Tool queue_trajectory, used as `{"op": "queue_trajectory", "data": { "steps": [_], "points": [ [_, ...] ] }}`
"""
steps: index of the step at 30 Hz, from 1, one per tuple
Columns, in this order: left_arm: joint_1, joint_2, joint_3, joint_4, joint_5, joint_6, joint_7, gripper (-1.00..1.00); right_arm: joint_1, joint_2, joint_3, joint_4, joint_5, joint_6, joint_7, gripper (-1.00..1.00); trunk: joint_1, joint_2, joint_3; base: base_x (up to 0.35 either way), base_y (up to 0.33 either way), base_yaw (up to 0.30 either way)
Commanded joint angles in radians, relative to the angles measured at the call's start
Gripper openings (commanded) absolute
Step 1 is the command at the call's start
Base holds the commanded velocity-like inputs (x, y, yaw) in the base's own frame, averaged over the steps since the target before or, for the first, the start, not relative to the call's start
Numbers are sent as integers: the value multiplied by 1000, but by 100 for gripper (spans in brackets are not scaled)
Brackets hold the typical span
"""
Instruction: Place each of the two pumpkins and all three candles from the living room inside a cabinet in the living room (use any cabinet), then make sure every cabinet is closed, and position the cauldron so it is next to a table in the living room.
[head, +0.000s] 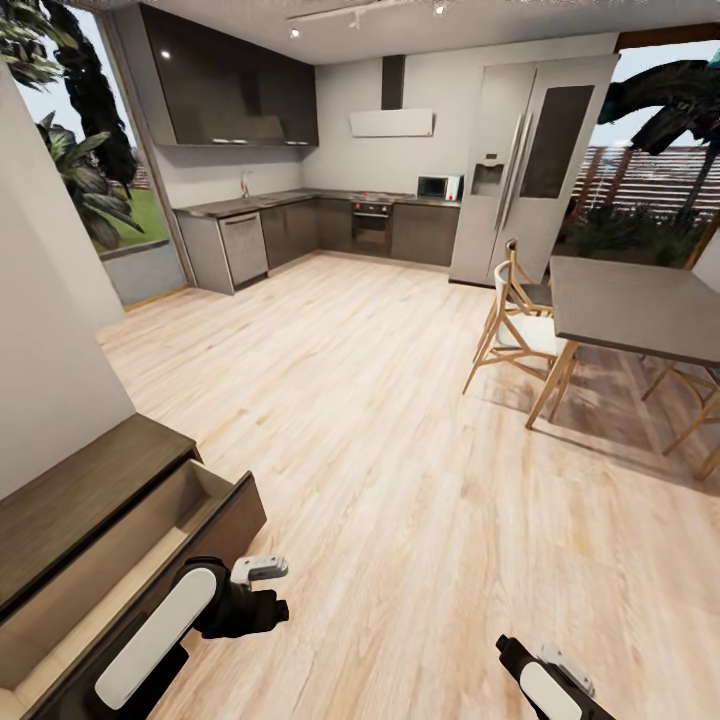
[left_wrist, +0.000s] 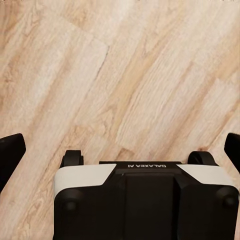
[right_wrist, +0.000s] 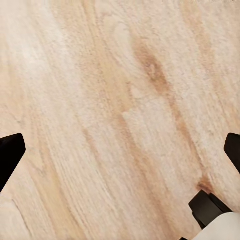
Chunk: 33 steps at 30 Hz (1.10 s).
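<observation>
Long, low dark-brown wood-grain cabinet (head: 85, 500) against the pale wall, with its top drawer (head: 215, 520) pulled out over the light plank floor (head: 380, 420). Nothing to be seen in the part of the drawer's pale interior that shows.

Just beside the drawer's front corner: the left gripper (left_wrist: 121, 147), fingers spread wide and holding nothing, pointing down at bare planks above the robot's own black-and-white base (left_wrist: 145, 200). Farther out from the cabinet: the right gripper (right_wrist: 121, 150), likewise spread wide and empty over the floor.

Well away from the cabinet, across the open floor: a grey rectangular dining table (head: 630, 305) on slanted wooden legs, with a pale wooden chair (head: 520, 330) drawn up to it. Beyond that, the grey kitchen units.

Judged as a fetching leg, both pincers being free and the drawer ready to receive.

- Keep the drawer out; no sense in shutting it before the pumpkins and candles are in.
- Mind the left arm first. Being so close to the drawer corner, pull back or swing away from the cabinet before turning the base, or risk knocking the drawer askew.
- Hold both arms low and tucked while rolling, fingers kept apart for the next pick.
- Steer wide of the chair legs when crossing toward the table side.
</observation>
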Motion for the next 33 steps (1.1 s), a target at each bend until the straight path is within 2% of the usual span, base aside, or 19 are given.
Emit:
{"op": "queue_trajectory", "data": {
  "steps": [1, 15, 33],
  "points": [
    [-1, 1, -2, -1, 9, 2, 11, 100, -1, -1, 8, -2, -10, -4, -6, 100, 0, -1, 1, 0, 0, 0],
    [-1, 1, -2, -1, 9, 2, 11, 100, -1, -1, 8, -2, -10, -4, -6, 100, 0, -1, 24, 0, 0, -1],
    [-2, 1, -2, -1, 9, 2, 11, 100, -1, -2, 8, -2, -10, -4, -6, 100, 0, -1, 54, 0, 0, -63]
  ]
}}
